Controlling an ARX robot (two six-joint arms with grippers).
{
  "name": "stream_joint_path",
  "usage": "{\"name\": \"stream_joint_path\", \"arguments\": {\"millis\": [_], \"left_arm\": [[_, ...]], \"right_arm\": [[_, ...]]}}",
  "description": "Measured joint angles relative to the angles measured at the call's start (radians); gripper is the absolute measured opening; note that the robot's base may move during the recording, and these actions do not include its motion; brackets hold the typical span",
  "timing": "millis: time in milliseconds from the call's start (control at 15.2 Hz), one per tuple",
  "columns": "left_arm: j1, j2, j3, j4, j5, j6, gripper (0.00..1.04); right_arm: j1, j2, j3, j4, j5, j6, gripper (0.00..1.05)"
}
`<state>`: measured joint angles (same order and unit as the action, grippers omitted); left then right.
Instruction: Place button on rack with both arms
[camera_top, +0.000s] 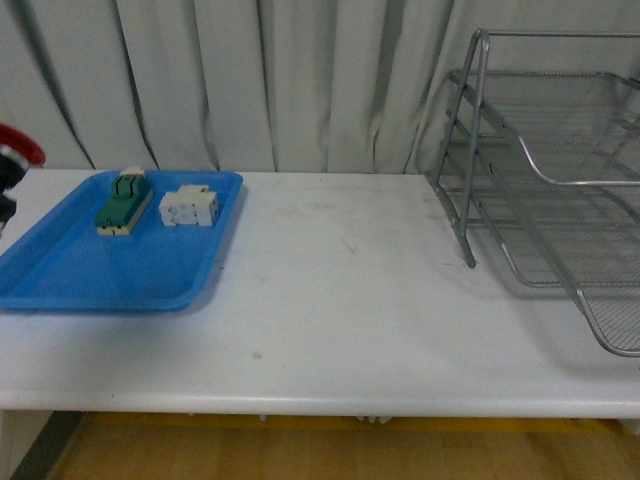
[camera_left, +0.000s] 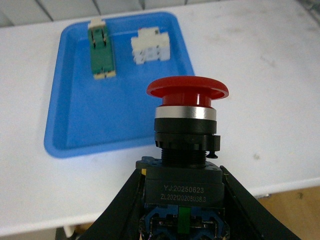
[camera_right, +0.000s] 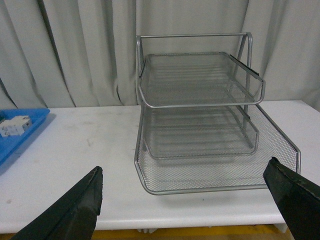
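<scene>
1. At the far left edge of the front view, the button (camera_top: 16, 146) is showing its red cap and part of its black body. In the left wrist view, the left gripper (camera_left: 182, 197) is clamping the button's black body between both fingers, above the table (camera_top: 340, 300).
2. Left of centre, the blue tray (camera_top: 60, 270) is holding the green-and-cream switch (camera_top: 124, 203) and the white block (camera_top: 190, 207) side by side.
3. At the right, the rack (camera_top: 560, 180) is standing on the table.
4. The right gripper (camera_right: 183, 169) is facing the rack with its fingers spread wide apart.

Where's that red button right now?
The button sits gripped in the left pincer, raised near the blue tray; the front view shows its red cap at the far left edge.
</scene>
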<state>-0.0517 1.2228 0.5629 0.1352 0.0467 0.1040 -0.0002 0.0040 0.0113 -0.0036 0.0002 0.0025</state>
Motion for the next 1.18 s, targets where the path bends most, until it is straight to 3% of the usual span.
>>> {"name": "stream_joint_path", "arguments": {"millis": [197, 1181], "left_arm": [[0.026, -0.019, -0.082, 0.001, -0.006, -0.001, 0.36], [0.029, -0.015, -0.094, 0.046, -0.011, 0.002, 0.36]], "right_arm": [[0.000, 0.000, 0.000, 0.000, 0.000, 0.000, 0.98], [0.000, 0.000, 0.000, 0.002, 0.000, 0.000, 0.98]]}}
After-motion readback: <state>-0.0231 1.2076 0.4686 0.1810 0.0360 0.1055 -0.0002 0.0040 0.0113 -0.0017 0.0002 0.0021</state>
